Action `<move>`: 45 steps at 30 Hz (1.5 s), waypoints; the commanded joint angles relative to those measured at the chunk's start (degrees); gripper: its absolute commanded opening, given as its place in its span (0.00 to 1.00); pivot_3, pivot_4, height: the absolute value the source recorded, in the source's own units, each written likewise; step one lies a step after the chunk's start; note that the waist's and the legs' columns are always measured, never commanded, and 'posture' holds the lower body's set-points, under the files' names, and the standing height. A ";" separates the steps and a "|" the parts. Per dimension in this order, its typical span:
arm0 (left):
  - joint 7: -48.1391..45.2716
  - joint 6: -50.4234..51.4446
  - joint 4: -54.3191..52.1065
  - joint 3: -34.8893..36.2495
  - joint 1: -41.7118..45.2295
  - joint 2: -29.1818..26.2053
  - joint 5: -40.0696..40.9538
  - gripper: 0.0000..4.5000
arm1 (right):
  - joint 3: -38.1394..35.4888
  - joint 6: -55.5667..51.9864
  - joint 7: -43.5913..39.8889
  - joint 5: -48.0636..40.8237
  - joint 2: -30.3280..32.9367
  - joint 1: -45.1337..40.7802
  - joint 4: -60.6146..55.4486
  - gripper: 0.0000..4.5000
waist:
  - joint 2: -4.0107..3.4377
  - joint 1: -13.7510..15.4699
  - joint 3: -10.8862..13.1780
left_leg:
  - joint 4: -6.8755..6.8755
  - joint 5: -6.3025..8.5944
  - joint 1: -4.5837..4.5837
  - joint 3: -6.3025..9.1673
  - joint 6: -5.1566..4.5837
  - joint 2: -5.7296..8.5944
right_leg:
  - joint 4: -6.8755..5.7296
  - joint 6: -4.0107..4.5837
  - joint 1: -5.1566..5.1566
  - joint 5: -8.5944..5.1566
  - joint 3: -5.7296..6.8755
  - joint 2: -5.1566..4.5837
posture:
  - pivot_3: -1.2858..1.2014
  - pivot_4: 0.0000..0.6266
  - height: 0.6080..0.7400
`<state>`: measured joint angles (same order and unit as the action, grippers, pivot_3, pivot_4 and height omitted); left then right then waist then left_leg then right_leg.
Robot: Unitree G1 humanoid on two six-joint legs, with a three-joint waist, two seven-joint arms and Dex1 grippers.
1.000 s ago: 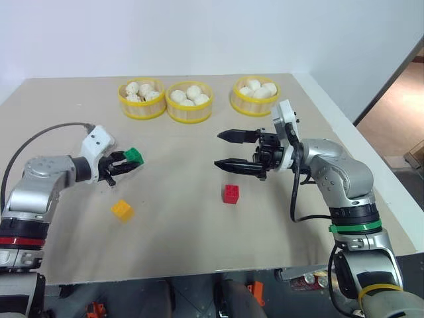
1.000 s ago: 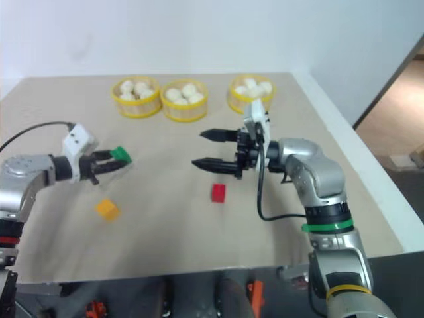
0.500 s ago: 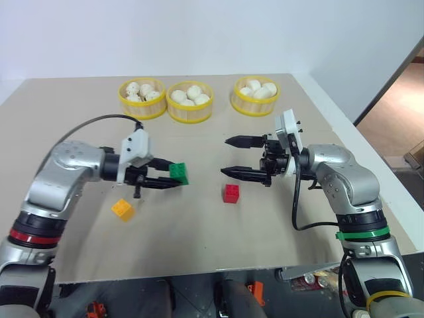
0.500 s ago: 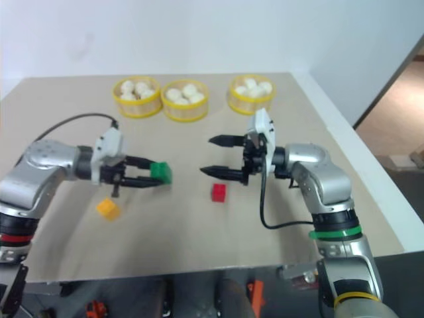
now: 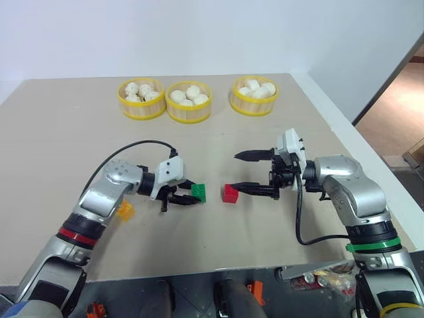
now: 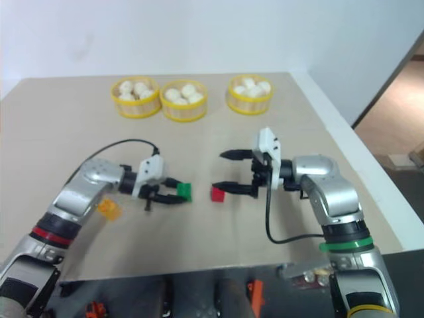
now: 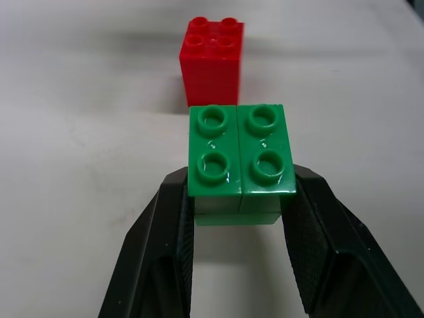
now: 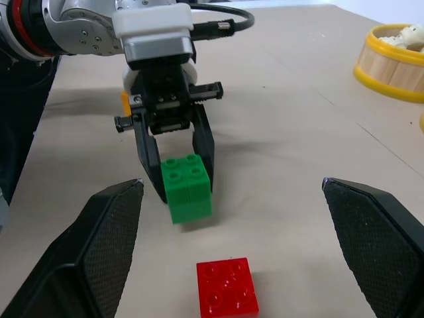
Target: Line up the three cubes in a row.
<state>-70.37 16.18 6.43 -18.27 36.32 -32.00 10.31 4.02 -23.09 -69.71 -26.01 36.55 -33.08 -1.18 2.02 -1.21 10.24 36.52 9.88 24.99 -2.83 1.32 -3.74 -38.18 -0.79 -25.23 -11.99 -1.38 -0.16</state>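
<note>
Behind: three baskets [image 5: 189, 111] holding white buns [image 5: 193, 93].

Three studded cubes are in view: one green cube [image 5: 198, 192] held just above the table, one red cube [image 5: 230, 193] and one yellow-orange cube [image 5: 124, 211]. Three round yellow baskets [image 5: 189, 101] of white buns stand along the far side. Two grippers count: left gripper [image 5: 188, 196] and right gripper [image 5: 241, 172].

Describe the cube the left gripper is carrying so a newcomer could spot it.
Over the tan table, look near the front-middle, where the left gripper meets the open right gripper. Pinched between the left fingers is the green cube, beside the red cube, which sits free.
</note>
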 commanded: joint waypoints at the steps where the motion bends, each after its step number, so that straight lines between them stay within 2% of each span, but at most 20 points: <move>1: 0.77 -0.30 0.67 -0.52 1.34 0.41 -1.87 0.30 | -1.14 1.06 -0.01 -0.13 0.59 -0.05 -1.50 1.00 | 0.00 -0.07 0.00 | 0.00 0.00 0.00 0.00 0.00 0.00 | 0.00 0.00 0.00 0.00 0.00 0.00 | 0.52 0.24 1.00; 19: 3.01 2.63 1.30 -1.46 0.70 0.58 -5.04 0.30 | -0.76 1.59 -0.62 -0.12 0.50 0.05 -1.98 1.00 | 0.00 -0.01 0.00 | 0.04 -0.04 -0.04 0.02 -0.07 0.00 | -0.01 0.07 0.05 0.05 0.00 0.00 | 0.52 0.24 1.00; 21: 3.11 3.65 0.81 -1.08 0.84 0.38 -4.72 0.53 | -0.71 1.49 -0.84 -0.25 0.51 -0.01 -2.04 1.00 | 0.00 -0.01 0.00 | 0.05 -0.07 -0.07 0.02 -0.11 0.01 | -0.01 0.13 0.06 0.06 -0.02 0.00 | 0.52 0.24 1.00; 27: 3.20 5.04 -1.65 -0.11 0.75 -0.27 -4.48 0.97 | -1.92 0.89 -3.19 -4.23 -0.78 -0.36 -2.93 1.00 | 0.00 -0.05 0.00 | 0.03 -0.09 -0.07 0.03 -0.15 0.03 | -0.01 0.15 0.03 0.10 -0.06 0.03 | 0.52 0.24 1.00; 33: 2.30 6.82 -6.21 0.97 0.29 -2.89 -3.39 0.99 | -1.86 0.58 -3.59 -5.01 -0.06 -0.57 -3.95 1.00 | 0.00 -0.02 0.00 | 0.00 -0.09 -0.04 0.05 -0.15 0.04 | 0.00 0.00 0.01 0.14 -0.06 0.02 | 0.52 0.24 1.00; 37: 2.08 10.75 -12.94 3.77 -0.74 -5.84 -0.42 0.99 | -1.79 0.69 -3.45 -4.55 0.39 -0.46 -4.12 1.00 | 0.00 -0.05 0.00 | 0.00 -0.09 -0.04 0.04 -0.15 0.03 | 0.00 0.00 0.00 0.14 -0.06 0.01 | 0.52 0.24 1.00; 40: 3.56 18.51 -19.62 9.80 -0.32 -8.50 4.88 0.99 | -1.52 0.97 -3.51 -3.93 0.87 -0.49 -3.96 1.00 | 0.00 -0.06 0.01 | 0.00 -0.09 -0.03 0.06 -0.15 0.03 | -0.01 0.08 -0.01 0.10 -0.05 0.02 | 0.52 0.24 1.00; 43: 5.94 24.21 -22.76 13.94 0.12 -9.22 8.66 0.99 | -1.51 1.26 -3.61 -3.70 1.18 -0.36 -3.94 1.00 | 0.00 -0.05 0.00 | 0.00 -0.09 -0.05 0.07 -0.15 0.03 | 0.00 0.18 0.00 0.03 -0.04 0.02 | 0.52 0.24 1.00; 45: 10.10 30.47 -25.52 19.73 -0.17 -9.17 12.10 0.99 | -1.64 1.44 -3.68 -3.58 1.44 -0.21 -3.83 1.00 | 0.00 -0.06 0.01 | 0.00 -0.09 -0.05 0.06 -0.15 0.03 | 0.00 0.16 0.01 0.05 -0.04 0.01 | 0.52 0.24 1.00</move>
<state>-62.76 43.33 -16.27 -3.06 35.53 -40.85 20.12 3.85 -22.46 -73.32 -29.35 37.19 -32.61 -3.29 2.02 -1.27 10.25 36.52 9.79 24.94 -2.77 1.17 -3.70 -38.18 -0.65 -25.22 -11.94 -1.42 -0.15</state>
